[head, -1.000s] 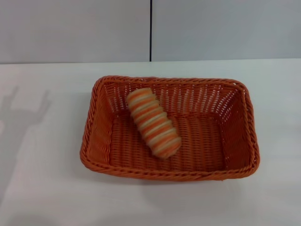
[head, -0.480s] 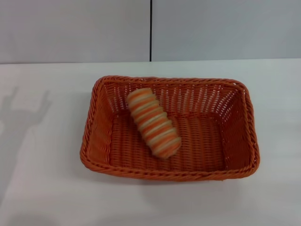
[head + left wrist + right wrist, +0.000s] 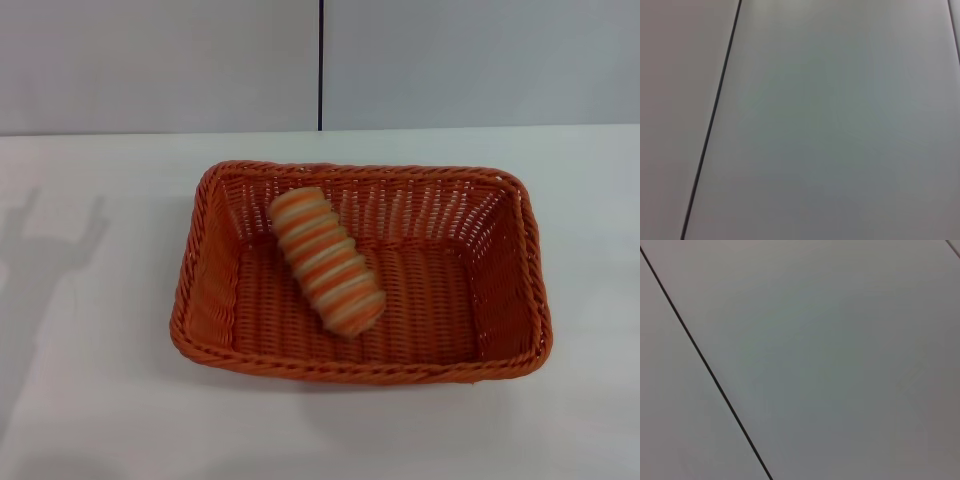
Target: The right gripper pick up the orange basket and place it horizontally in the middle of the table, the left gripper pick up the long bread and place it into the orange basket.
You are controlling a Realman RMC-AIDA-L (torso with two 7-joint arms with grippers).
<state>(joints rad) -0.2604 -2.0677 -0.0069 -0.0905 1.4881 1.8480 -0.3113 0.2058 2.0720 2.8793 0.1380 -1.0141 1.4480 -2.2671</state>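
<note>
The orange basket [image 3: 360, 270] lies lengthwise across the middle of the white table [image 3: 90, 400] in the head view. Inside it rests the long bread [image 3: 326, 261], striped cream and orange, lying diagonally from the basket's back left toward its middle, one end leaning on the back wall. Neither the left gripper nor the right gripper shows in any view. Only a grey shadow of an arm falls on the table at the far left. Both wrist views show nothing but a grey panelled wall.
A grey wall [image 3: 160, 60] with a dark vertical seam [image 3: 320, 60] stands behind the table's far edge. Bare tabletop surrounds the basket on all sides.
The basket and bread have not moved. The arm shadow on the table's left side has shifted slightly between frames.
</note>
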